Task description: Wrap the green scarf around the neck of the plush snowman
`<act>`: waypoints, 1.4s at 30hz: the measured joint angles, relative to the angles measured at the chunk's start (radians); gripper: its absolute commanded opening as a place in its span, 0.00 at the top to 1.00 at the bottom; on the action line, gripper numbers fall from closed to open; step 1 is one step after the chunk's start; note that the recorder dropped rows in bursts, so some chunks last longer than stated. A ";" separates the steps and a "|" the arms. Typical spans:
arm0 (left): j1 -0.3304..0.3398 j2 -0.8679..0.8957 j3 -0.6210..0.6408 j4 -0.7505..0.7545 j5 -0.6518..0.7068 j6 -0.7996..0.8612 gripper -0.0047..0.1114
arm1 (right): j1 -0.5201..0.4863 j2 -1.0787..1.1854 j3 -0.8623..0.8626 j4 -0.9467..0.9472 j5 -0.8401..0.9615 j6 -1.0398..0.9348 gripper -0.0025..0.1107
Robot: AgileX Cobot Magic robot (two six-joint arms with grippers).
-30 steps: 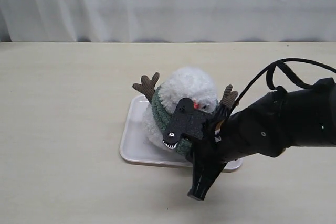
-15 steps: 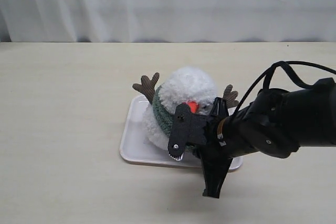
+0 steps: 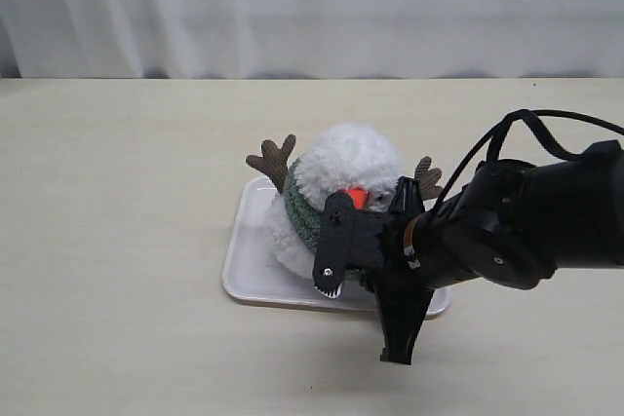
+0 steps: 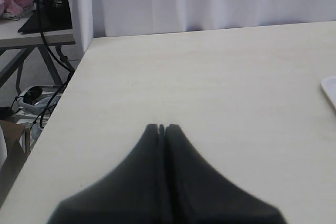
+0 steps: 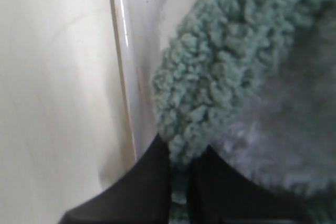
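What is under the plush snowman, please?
The plush snowman sits on a white tray on the table. The right arm covers part of the tray's right side; the snowman hides its middle.

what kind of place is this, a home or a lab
Most likely a robotics lab: a pale table backed by a white curtain, a robot arm over a toy snowman on a tray, and loose cables on the floor.

Fuzzy, looped-knit green scarf [image 5: 226, 61]; fluffy white plush snowman [image 3: 346, 158]; glossy, smooth white tray [image 3: 244, 262]; matt, pale wood-grain bench [image 3: 117, 192].
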 measured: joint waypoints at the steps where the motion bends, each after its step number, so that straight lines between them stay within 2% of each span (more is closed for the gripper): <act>1: 0.000 0.000 0.000 0.000 0.000 0.000 0.96 | 0.000 0.000 0.000 0.003 0.002 0.000 0.77; 4: 0.000 0.000 0.000 0.000 0.000 0.000 0.96 | 0.000 0.000 0.000 0.014 0.018 0.000 0.61; 5: 0.000 0.000 0.000 0.000 0.000 0.000 0.96 | 0.000 -0.003 0.000 0.019 0.030 0.000 0.53; 7: 0.000 0.000 0.000 0.000 0.000 0.000 0.96 | 0.000 -0.034 0.000 0.042 0.064 0.008 0.49; 11: 0.000 0.000 0.000 0.000 0.000 0.000 0.96 | 0.000 -0.138 0.000 0.106 0.147 0.059 0.49; 19: 0.000 0.000 0.000 0.000 0.000 0.000 0.96 | 0.000 -0.461 0.000 0.459 0.275 0.070 0.49; 27: 0.000 0.000 0.000 0.000 0.000 0.000 0.96 | 0.000 -0.768 0.000 0.562 0.377 0.072 0.77; 34: 0.000 0.000 0.000 0.000 0.000 0.000 0.96 | 0.000 -0.952 0.000 0.580 0.449 0.095 0.93; 42: 0.000 0.000 0.000 0.000 0.000 0.000 0.96 | 0.000 -1.133 0.000 0.582 0.578 0.131 0.94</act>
